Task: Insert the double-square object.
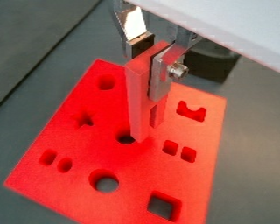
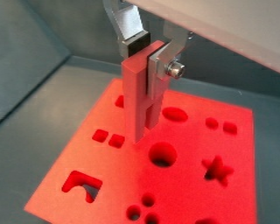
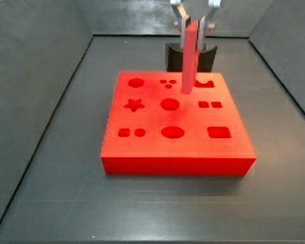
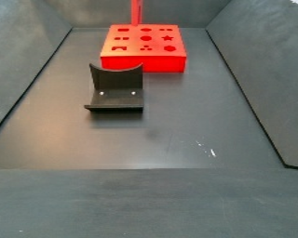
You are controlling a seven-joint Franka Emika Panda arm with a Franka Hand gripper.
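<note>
Gripper [image 1: 150, 66]: I am seeing it hanging above the block, its silver fingers [image 1: 166, 72] pinching the upper end of the peg – pads pressed flat against the peg's sides in both wrist views [image 2: 147, 59].

Double-square object [image 1: 139, 92]: slim bright-red peg, standing upright in the grip. Its lower tip is sitting at the block's top face near the middle holes; in a side view [image 3: 190, 55] it is rising straight over the block's rear part. I cannot tell whether the tip is touching the block or entering any hole.

Block [image 3: 181, 152]: big flat red slab lying on the dark floor, shaped holes showing on top – round ones, a star, small paired squares, a larger square. In a wrist view a round hole [image 2: 163, 156] is lying just beside the peg's tip.

Fixture [image 4: 115, 89]: dark curved bracket on its base plate, standing on the floor well apart from the block, on the camera side of it in a side view. A dark shape is also showing just behind the block [image 3: 209, 55].

Floor [image 4: 164, 130]: dark grey, walled on the sides around the block.
</note>
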